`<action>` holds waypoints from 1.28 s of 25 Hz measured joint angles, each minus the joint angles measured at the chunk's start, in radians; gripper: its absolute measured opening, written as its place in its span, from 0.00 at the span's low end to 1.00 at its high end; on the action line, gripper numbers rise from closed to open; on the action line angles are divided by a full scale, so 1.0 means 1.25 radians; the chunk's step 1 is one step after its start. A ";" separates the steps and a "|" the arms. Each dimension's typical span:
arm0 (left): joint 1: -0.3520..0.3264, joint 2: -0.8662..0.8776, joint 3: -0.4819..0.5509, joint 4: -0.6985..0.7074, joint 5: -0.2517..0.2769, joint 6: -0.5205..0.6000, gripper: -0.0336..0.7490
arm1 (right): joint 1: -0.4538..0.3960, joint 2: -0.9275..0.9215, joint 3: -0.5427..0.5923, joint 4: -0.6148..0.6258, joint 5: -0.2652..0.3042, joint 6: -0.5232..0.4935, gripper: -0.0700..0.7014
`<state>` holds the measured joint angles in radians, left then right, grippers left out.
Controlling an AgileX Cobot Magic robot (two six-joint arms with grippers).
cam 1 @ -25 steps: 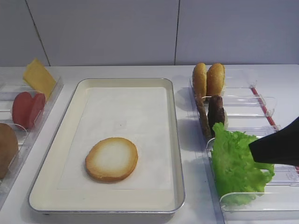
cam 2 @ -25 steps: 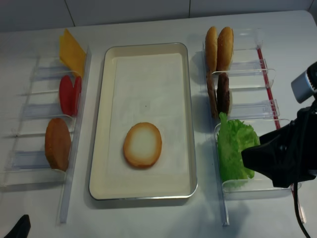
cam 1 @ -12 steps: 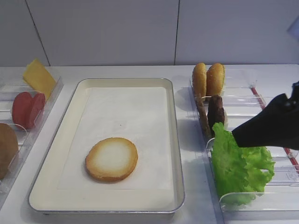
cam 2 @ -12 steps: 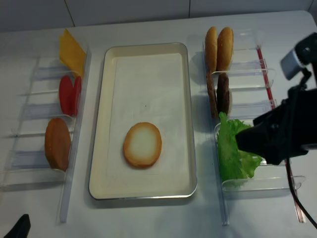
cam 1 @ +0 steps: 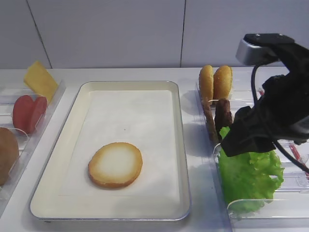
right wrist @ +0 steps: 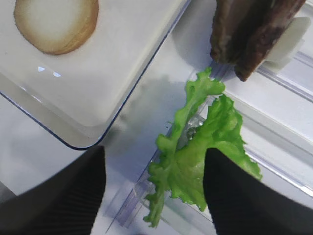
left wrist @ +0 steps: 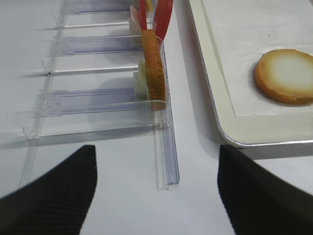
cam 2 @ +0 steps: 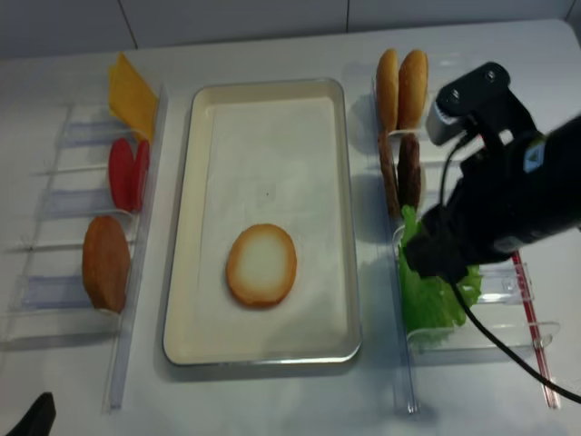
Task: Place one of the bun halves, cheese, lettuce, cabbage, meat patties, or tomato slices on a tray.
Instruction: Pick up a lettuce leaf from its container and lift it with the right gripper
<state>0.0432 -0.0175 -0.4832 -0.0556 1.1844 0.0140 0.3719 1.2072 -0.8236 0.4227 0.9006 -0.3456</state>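
Observation:
A bun half lies cut face up on the paper-lined cream tray. The green lettuce stands in a clear holder to the tray's right. Just over its left end hangs my right gripper, open, its fingers apart on either side of the leaf and gripping nothing. My left gripper is open over bare table at the near end of the left holder.
The right holder also carries two upright buns and dark meat patties. The left holder carries cheese, tomato slices and a bun.
My right arm has come in from the right edge, moving left and toward the back until it hangs over the lettuce. The left gripper and the bun half on the tray have not moved.

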 joint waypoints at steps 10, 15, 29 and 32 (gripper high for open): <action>0.000 0.000 0.000 0.000 0.000 0.000 0.66 | 0.002 0.091 0.000 0.016 -0.009 0.015 0.55; 0.000 0.000 0.000 0.000 0.000 0.000 0.66 | 0.002 0.091 -0.018 0.013 0.009 0.017 0.43; 0.000 0.000 0.000 0.000 0.000 0.000 0.66 | 0.002 0.091 -0.024 -0.017 0.038 0.036 0.15; 0.000 0.000 0.000 0.000 0.000 0.000 0.66 | 0.002 0.091 -0.024 -0.011 0.046 0.036 0.15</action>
<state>0.0432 -0.0175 -0.4832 -0.0556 1.1844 0.0140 0.3747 1.3210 -0.8536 0.4087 0.9578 -0.3005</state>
